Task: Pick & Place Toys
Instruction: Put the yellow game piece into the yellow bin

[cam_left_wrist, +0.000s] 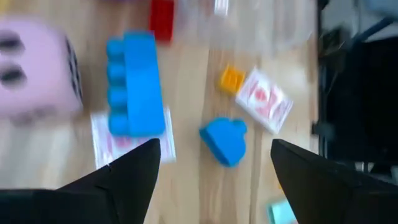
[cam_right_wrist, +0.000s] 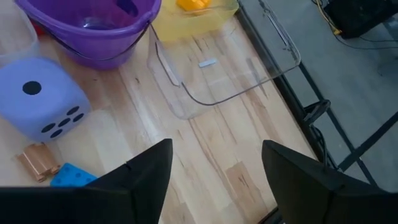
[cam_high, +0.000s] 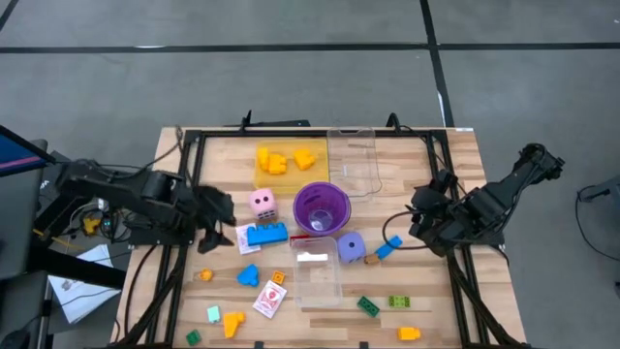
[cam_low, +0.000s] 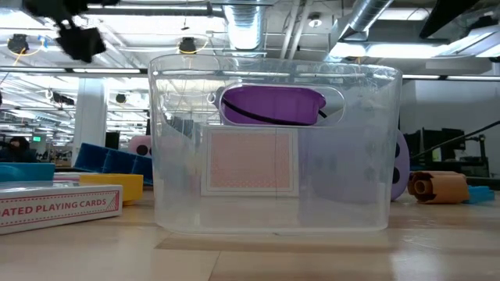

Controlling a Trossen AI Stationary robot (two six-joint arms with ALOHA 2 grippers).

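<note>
Toys lie scattered on the wooden table (cam_high: 436, 291). A long blue brick (cam_high: 266, 234) lies on a white-red card beside the pink die (cam_high: 262, 202); both show in the left wrist view (cam_left_wrist: 135, 84), with a small blue piece (cam_left_wrist: 224, 140) just ahead of my fingers. My left gripper (cam_high: 215, 228) hovers open and empty left of the blue brick. The purple die (cam_high: 351, 246) lies near the table's middle and shows in the right wrist view (cam_right_wrist: 38, 96). My right gripper (cam_high: 418, 225) is open and empty at the right side.
A purple cup (cam_high: 321, 206) stands mid-table. A yellow tray (cam_high: 290, 161) with yellow bricks and a clear tray (cam_high: 353, 160) sit at the far side. A clear box (cam_high: 316, 271) stands near the front. More bricks and a card pack (cam_high: 270, 299) lie along the near edge.
</note>
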